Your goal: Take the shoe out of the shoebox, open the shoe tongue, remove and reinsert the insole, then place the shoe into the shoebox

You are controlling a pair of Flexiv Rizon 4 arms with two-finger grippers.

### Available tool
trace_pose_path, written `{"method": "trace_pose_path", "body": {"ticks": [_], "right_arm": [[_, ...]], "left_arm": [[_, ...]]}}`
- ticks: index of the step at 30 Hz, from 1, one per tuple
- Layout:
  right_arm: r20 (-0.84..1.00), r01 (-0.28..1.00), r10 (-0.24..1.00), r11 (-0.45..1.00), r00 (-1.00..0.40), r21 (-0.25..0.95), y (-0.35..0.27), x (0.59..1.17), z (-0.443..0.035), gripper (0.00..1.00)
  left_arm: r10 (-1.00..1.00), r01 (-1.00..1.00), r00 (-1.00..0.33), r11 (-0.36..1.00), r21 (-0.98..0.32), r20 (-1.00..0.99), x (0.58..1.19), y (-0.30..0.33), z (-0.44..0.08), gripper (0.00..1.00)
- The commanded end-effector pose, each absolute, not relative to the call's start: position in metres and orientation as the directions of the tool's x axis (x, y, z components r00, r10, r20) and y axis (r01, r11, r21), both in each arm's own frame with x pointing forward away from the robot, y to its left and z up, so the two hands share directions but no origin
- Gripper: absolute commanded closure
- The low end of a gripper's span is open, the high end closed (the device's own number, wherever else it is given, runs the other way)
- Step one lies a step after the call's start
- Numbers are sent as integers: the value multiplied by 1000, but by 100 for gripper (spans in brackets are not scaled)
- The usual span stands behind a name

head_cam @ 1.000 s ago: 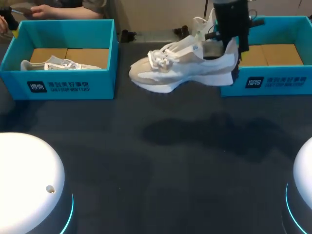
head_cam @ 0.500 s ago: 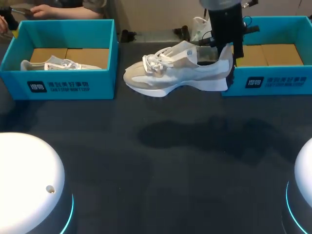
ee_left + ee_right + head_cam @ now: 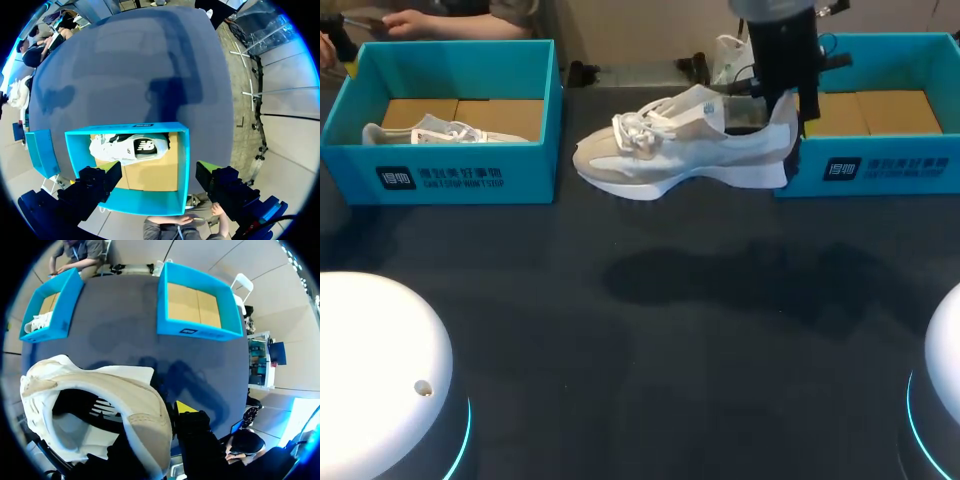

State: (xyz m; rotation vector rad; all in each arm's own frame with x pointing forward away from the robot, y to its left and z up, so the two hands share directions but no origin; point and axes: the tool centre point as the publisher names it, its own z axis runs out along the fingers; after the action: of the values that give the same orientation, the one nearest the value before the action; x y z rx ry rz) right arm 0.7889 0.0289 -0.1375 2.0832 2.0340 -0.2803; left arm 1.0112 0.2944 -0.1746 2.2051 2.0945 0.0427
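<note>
The shoe (image 3: 685, 145) is being clasped at the heel by the right gripper (image 3: 782, 100) over open table (image 3: 670, 340) beside the shoebox (image 3: 880, 170) edge; the left gripper (image 3: 157, 172) is being held spread.

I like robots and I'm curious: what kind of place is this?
Probably a robot practice bench, not a shop: a tool holds a white shoe in the air above a dark table, and two blue shoeboxes stand at the back, one with another shoe inside.

The right arm (image 3: 782, 50) apparently holds the shoe (image 3: 670, 152) by its heel above the table (image 3: 650, 350).
</note>
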Motion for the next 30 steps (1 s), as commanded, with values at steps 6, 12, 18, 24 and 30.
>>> {"method": "trace_pose_path", "body": {"ticks": [6, 12, 18, 24, 30], "right_arm": [[-295, 996, 951, -81, 88, 36, 45, 748, -153, 100], [-286, 992, 950, -120, 123, 28, 49, 723, -163, 100], [-308, 993, 944, -111, 117, 37, 50, 714, -177, 100], [-308, 995, 946, -92, 99, 37, 49, 708, -206, 100], [-284, 995, 954, -91, 96, 30, 46, 712, -238, 100]], "left_arm": [[997, 994, 54, -50, 92, -46, 1011, 295, -174, 0], [997, 994, 54, -50, 92, -46, 1011, 295, -174, 0], [997, 994, 54, -50, 92, -46, 1011, 295, -174, 0], [997, 994, 54, -50, 92, -46, 1011, 295, -174, 0], [997, 994, 54, -50, 92, -46, 1011, 295, -174, 0]]}}
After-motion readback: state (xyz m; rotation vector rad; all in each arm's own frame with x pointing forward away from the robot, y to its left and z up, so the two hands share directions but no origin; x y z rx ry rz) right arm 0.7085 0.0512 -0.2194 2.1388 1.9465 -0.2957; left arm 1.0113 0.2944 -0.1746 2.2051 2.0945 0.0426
